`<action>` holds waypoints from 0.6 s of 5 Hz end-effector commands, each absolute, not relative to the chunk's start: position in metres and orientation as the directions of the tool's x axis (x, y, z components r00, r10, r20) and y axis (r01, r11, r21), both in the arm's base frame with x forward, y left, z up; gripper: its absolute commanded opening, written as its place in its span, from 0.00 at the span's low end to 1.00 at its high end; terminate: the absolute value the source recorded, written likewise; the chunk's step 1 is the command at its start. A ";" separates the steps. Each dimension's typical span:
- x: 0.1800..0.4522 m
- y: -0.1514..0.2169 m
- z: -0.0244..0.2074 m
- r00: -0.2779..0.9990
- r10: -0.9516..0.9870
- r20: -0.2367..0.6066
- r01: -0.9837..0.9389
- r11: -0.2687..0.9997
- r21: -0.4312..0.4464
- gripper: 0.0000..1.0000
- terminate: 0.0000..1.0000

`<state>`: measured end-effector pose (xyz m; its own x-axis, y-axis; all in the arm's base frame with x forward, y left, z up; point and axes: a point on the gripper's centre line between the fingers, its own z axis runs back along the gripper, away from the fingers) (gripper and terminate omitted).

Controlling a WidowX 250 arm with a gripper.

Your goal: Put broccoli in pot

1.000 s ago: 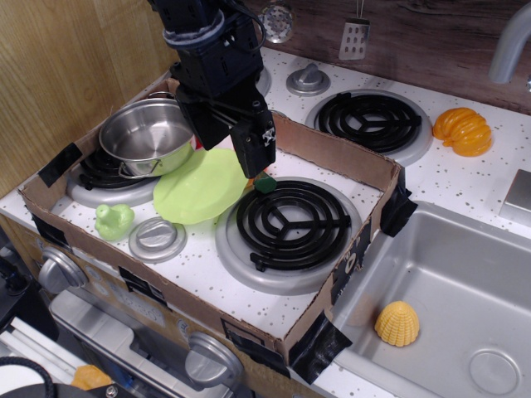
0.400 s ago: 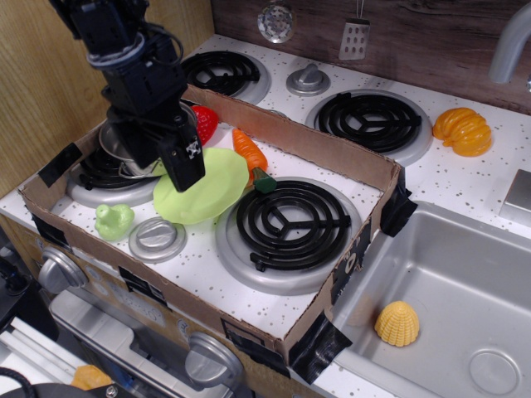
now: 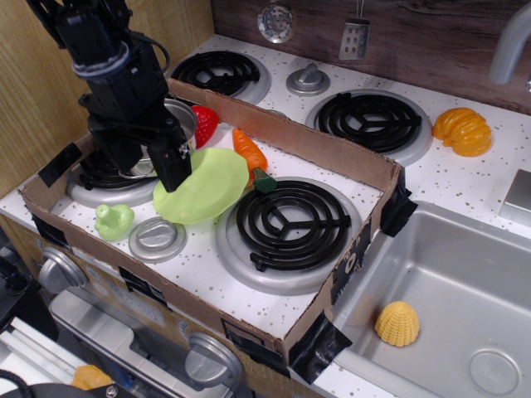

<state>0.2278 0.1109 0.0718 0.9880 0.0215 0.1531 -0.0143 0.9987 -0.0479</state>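
pale green and knobbly, the small plastic toy broccoli (image 3: 114,220) sits on the speckled white stovetop near the 8 o'clock corner of the brown cardboard tray (image 3: 332,153), untouched and well apart from anything holding it. just to its right, at about 4 o'clock from it, lies the grey round stove control knob (image 3: 157,240). above the broccoli, toward 12 o'clock, the black robot gripper (image 3: 153,162) hangs over the shiny round stainless-steel pot (image 3: 184,114), which it largely hides; only a slice of rim and wall shows. from this angle i cannot tell whether the fingers are spread or pressed together, though nothing appears to be between them. the flat lime-green plate (image 3: 207,184) lies just beside the gripper at its 4 o'clock. further right come the red toy strawberry (image 3: 205,123), the orange toy carrot (image 3: 250,155), and the black coil burner (image 3: 292,222).

my reading is that the step in hand is the approach: the broccoli has not been picked up, and the pot looks empty as far as can be seen. the next move calls for the gripper to travel toward 7 o'clock, come down over the broccoli with fingers parted, and close on its lumpy top or short stem without nudging the knob beside it.
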 end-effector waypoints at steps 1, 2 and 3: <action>0.220 0.138 0.048 0.966 0.078 0.248 -0.085 0.996 0.017 1.00 0.00; 0.216 0.157 0.036 0.962 0.077 0.263 -0.090 0.995 0.038 1.00 0.00; 0.209 0.174 0.051 0.964 0.051 0.262 -0.083 0.990 0.110 1.00 0.00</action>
